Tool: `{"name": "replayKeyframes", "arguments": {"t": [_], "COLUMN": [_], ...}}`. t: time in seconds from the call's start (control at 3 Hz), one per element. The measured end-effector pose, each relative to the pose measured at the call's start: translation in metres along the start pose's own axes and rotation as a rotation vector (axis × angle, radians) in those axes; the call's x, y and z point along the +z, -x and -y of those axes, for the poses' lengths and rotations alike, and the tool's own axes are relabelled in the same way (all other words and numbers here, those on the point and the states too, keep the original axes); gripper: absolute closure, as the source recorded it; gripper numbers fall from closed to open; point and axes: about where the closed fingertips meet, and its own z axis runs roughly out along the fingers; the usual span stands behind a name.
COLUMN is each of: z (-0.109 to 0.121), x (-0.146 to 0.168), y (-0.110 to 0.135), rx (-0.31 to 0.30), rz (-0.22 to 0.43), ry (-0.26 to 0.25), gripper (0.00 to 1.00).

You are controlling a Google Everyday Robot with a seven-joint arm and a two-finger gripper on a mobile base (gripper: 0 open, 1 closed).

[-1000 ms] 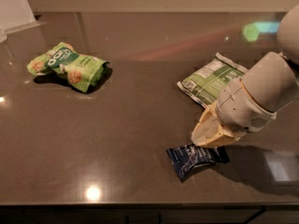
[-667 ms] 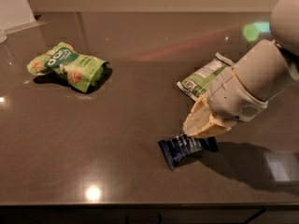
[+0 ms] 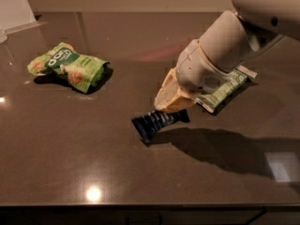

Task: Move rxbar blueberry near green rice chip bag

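- Item: rxbar blueberry (image 3: 152, 122), mid-counter, its right end under my gripper (image 3: 169, 107).
- Gripper: low over the counter (image 3: 93, 163), seemingly clamped on that end, though the contact itself is hidden.
- Target: green rice chip bag (image 3: 70, 68), well apart, far left.
- Bystander: darker green packet (image 3: 225, 89), behind the wrist.
- Step, as I judge it: transport.
- Next: I travel left and set down just beside the bag without nudging it.
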Motion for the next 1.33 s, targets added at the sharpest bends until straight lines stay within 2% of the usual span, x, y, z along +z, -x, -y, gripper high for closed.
{"name": "replayKeyframes", "arguments": {"t": [0.67, 1.33], "z": [0.071, 0.118], "x": [0.028, 0.063], "y": [0.052, 0.083], "rx": [-0.026, -0.055], "rz": [0.028, 0.062], "ry": [-0.027, -0.028], "gripper": [1.0, 1.0]}}
